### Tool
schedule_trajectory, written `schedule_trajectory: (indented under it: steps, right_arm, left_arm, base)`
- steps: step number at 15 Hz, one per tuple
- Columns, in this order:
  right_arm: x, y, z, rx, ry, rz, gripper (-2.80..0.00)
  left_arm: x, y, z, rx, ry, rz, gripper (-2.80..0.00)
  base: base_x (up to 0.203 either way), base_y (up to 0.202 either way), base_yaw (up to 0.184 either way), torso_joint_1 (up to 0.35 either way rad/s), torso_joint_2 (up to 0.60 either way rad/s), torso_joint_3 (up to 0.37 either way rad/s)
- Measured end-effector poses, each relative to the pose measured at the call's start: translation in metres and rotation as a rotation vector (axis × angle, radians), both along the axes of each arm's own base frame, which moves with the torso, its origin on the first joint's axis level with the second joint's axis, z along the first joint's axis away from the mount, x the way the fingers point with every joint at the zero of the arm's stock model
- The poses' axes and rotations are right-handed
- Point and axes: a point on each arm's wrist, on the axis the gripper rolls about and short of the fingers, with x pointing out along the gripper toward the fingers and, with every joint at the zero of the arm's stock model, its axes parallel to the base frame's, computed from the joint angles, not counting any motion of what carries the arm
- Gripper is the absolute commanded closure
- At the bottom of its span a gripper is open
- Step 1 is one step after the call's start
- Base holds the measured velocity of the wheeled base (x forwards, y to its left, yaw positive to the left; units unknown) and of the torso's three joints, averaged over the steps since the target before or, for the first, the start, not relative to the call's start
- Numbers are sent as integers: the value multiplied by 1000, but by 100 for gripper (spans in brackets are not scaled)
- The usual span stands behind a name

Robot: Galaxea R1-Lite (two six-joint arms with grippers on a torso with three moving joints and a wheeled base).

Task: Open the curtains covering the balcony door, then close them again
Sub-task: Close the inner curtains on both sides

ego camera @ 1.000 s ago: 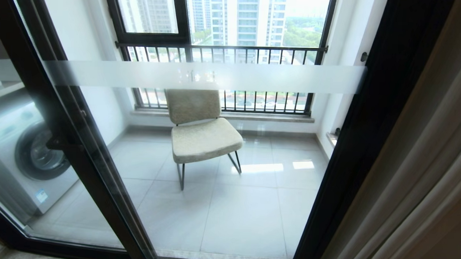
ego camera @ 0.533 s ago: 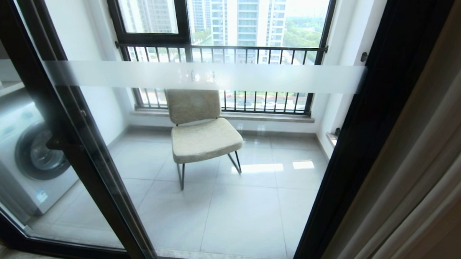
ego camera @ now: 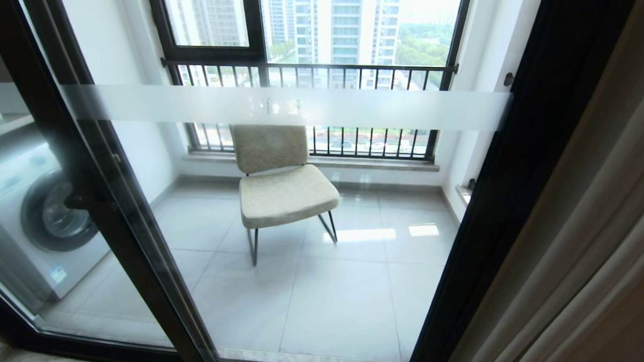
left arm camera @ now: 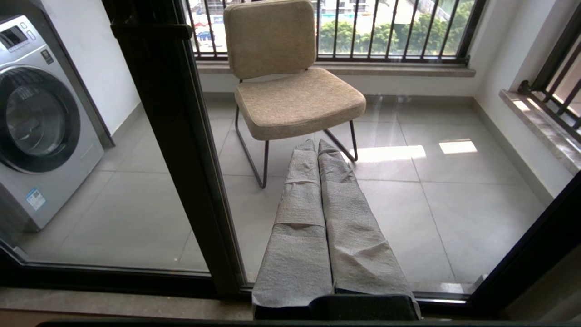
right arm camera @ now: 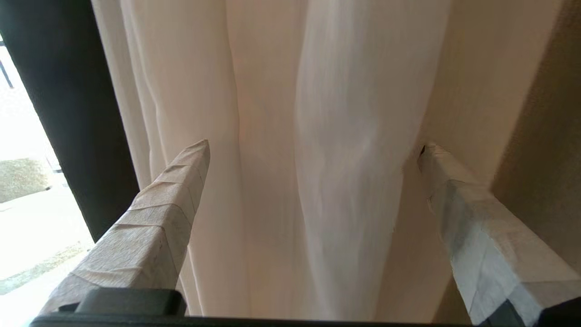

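Head view only: floor-length beige-and-white pleated curtains (ego camera: 582, 238) gathered right of black-framed glass balcony door (ego camera: 492, 219), folds vertical. Right wrist view: right gripper (right arm camera: 313, 150) spread wide, straddling a sheer fold, ungripped. Left gripper (left arm camera: 317, 147) closed, empty.

Sheer cloth curtains (right arm camera: 290, 159) (finely woven), clear glass balcony door (ego camera: 309, 245), glossy floor tiles (ego camera: 339, 310)

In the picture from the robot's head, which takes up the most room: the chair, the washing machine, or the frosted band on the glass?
1. Frosted band
2. Washing machine, though partly cut off.
3. Chair
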Motion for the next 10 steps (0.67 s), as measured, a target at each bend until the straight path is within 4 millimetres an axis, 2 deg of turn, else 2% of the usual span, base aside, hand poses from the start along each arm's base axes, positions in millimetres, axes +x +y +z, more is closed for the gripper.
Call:
schedule_trajectory:
  steps: [4,7,8,10]
  right_arm:
    - [19,-9,0,21,36,4,-280]
    - [26,-11,-2,37,49,8,-280]
    - [26,-11,-3,39,51,8,0]
    - [27,-12,-4,40,54,9,0]
  left_arm:
    - [0,0,0,0,0,0,0]
    - [0,0,0,0,0,0,0]
    - [0,0,0,0,0,0,0]
    - [0,0,0,0,0,0,0]
  base:
    - [0,0,0,0,0,0]
    - [0,0,0,0,0,0]
    - [0,0,0,0,0,0]
    - [0,0,0,0,0,0]
